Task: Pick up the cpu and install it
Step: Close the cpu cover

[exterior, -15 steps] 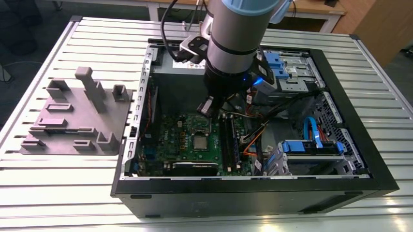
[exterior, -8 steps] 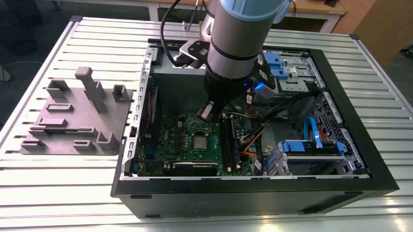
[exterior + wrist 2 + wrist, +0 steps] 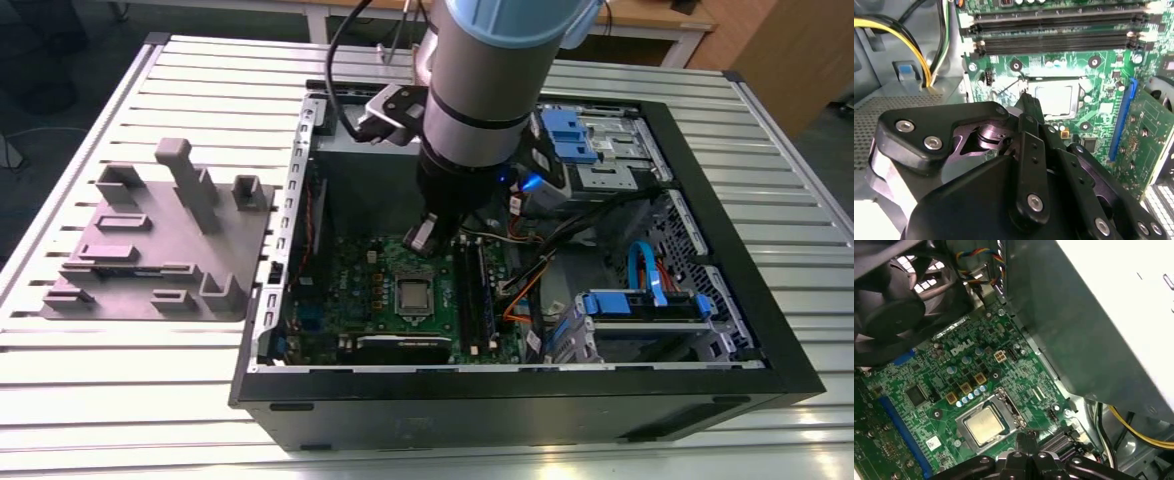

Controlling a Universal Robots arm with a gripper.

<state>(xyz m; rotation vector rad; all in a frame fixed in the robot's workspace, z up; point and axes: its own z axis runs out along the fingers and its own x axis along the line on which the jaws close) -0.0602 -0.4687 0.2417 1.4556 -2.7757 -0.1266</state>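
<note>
Exterior view: arm (image 3: 487, 90) reaches down into an open computer case (image 3: 721, 330) lying on the slatted table (image 3: 120, 400). Tool (image 3: 424, 235) hangs just above the green motherboard (image 3: 367, 290), near its upper part. A grey moulded fixture (image 3: 154, 245) sits on the table toward the exterior view's left, right beside the case.

Exterior view, cpu: cpu (image 3: 414, 294) lies flat in the socket near the board's centre, just below the tool in the picture and apart from it.

Second wrist view: black linkage of the tool (image 3: 1026, 102) fills the foreground; its fingertips come together to a narrow point with nothing between them. Cpu (image 3: 1053, 98) sits inside the socket frame (image 3: 1085, 87), just beyond the tip. Memory slots (image 3: 1054, 40) run along the far side of the board; blue slot (image 3: 1124, 120) lies off to one side.

First wrist view: cpu (image 3: 984, 424) seated square in its frame, silvery top up. Tool (image 3: 1026, 439) tip is beside the socket edge, closed, holding nothing. Fan (image 3: 894, 305) and yellow cables (image 3: 1134, 430) stand clear of the socket.

Handling judgement: cpu looks light, rigid and thin, with a smooth metal top likely slippery. Underside contacts are presumably fragile. Best held by two opposite edges of the pale rim, kept level.

Task state: cpu appears already in the socket.
</note>
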